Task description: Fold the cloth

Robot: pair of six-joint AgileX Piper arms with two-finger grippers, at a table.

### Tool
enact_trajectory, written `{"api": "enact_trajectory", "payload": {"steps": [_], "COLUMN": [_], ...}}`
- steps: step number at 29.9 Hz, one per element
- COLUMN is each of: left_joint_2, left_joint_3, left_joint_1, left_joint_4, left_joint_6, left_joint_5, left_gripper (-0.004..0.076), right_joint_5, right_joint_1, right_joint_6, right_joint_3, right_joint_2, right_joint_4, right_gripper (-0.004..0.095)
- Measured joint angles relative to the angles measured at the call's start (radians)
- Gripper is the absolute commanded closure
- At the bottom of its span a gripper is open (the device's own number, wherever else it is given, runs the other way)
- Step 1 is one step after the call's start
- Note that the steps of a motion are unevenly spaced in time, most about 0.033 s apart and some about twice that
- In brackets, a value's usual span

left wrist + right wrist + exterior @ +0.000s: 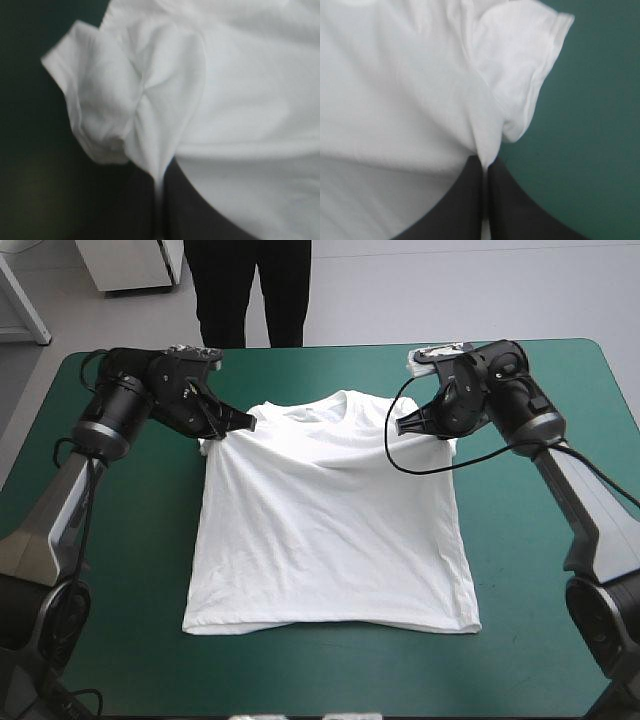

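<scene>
The white T-shirt [330, 530] is held up by its shoulders above the teal-green table, collar toward the far edge, hem toward the near edge. My left gripper [222, 430] is at the shirt's left shoulder, shut on the T-shirt; in the left wrist view its fingers pinch a ridge of cloth [159, 172] beside the bunched left sleeve [95, 115]. My right gripper [408, 426] is at the right shoulder, likewise shut on the T-shirt; in the right wrist view a pulled-up fold [485, 155] sits between its fingers, the right sleeve [530, 75] just ahead.
Bare teal-green cover [540, 570] lies to both sides of the shirt and along the near edge. The far edge runs close behind both grippers.
</scene>
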Motion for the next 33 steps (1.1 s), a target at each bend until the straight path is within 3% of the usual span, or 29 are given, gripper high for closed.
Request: {"api": "enact_trajectory", "payload": {"steps": [12, 19, 25, 29, 33], "left_joint_2": [-0.101, -0.123, -0.122, -0.092, -0.029], "left_joint_3": [-0.301, -0.427, -0.440, -0.442, -0.442], "left_joint_1": [0.000, 0.000, 0.000, 0.000, 0.000], "left_joint_4": [0.000, -0.034, -0.044, -0.044, -0.027], "left_joint_6": [0.000, 0.009, 0.016, 0.017, 0.019], "left_joint_5": [0.058, 0.059, 0.056, 0.005, -0.111], "left_gripper": [0.0734, 0.0734, 0.0734, 0.0734, 0.0734], "right_joint_5": [0.009, 0.048, 0.048, 0.024, -0.086], "right_joint_1": [0.000, 0.000, 0.000, 0.000, 0.000], "right_joint_6": [0.000, -0.004, -0.005, 0.000, 0.057], "right_joint_3": [-0.048, -0.236, -0.256, -0.256, -0.256], "right_joint_2": [-0.251, -0.269, -0.264, -0.227, -0.150], "right_joint_4": [-0.075, -0.083, -0.100, -0.132, -0.210], "right_gripper": [0.0925, 0.0925, 0.0925, 0.0925, 0.0926]}}
